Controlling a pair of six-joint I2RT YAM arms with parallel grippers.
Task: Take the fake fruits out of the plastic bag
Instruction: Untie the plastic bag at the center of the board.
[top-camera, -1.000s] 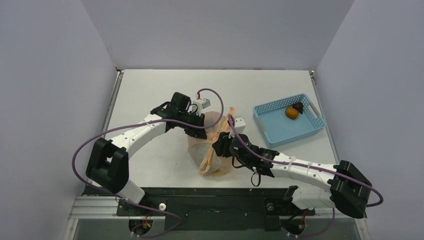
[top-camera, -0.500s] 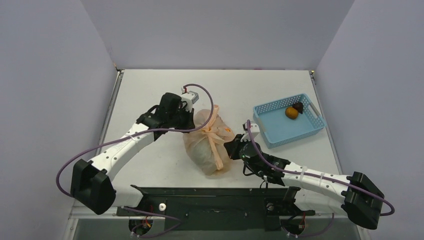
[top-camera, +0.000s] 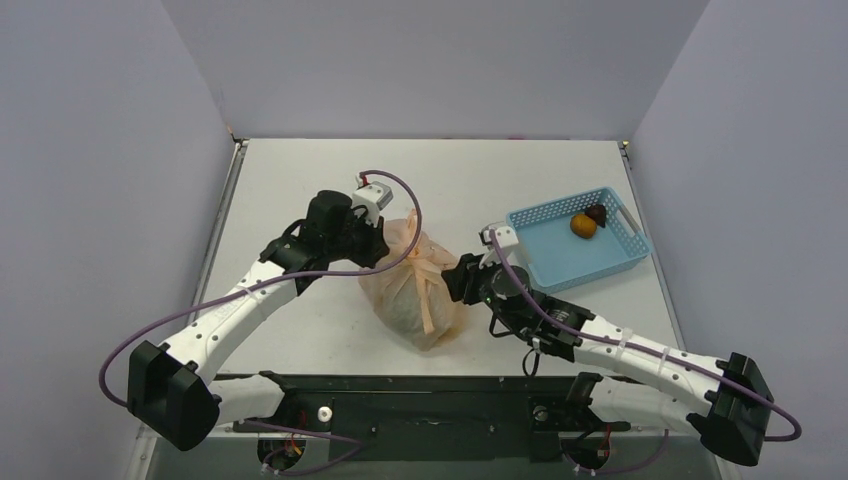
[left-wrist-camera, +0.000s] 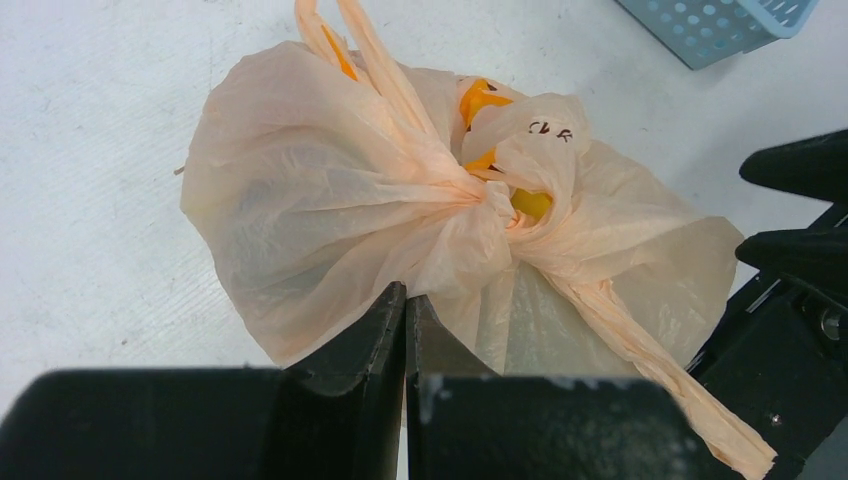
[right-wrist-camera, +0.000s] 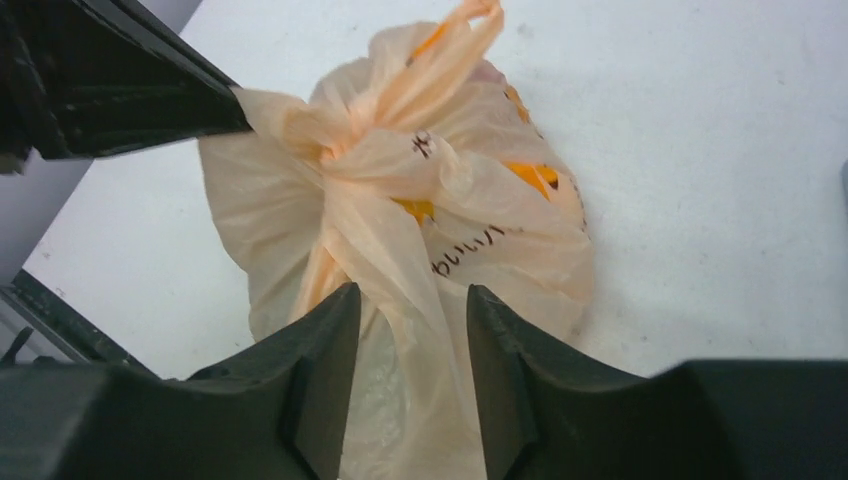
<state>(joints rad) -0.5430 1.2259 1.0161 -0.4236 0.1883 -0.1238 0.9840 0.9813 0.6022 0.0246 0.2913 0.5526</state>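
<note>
White table (top-camera: 300, 180), pale lilac walls.
Left gripper (left-wrist-camera: 405, 295): clenched on a pinch of the plastic bag (top-camera: 405, 300) at its 11 o'clock end.
Right gripper (right-wrist-camera: 405, 300): jaws apart, straddling a fold on the bag's 3 o'clock side.
Bag: mid-table, knotted, long axis 11 to 5 o'clock, one handle towards 12, the other towards 6.
Blue basket (top-camera: 560, 255): at 3 o'clock, apart from the bag, holding an orange fruit (top-camera: 583, 226) and a maroon fruit (top-camera: 597, 213).

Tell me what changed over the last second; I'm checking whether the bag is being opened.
The left gripper, pinching the bag, drew back leftward, tipping the bag that way. The right gripper rose and shifted slightly right, jaws apart around a fold. The basket and its two fruits stayed put.
</note>
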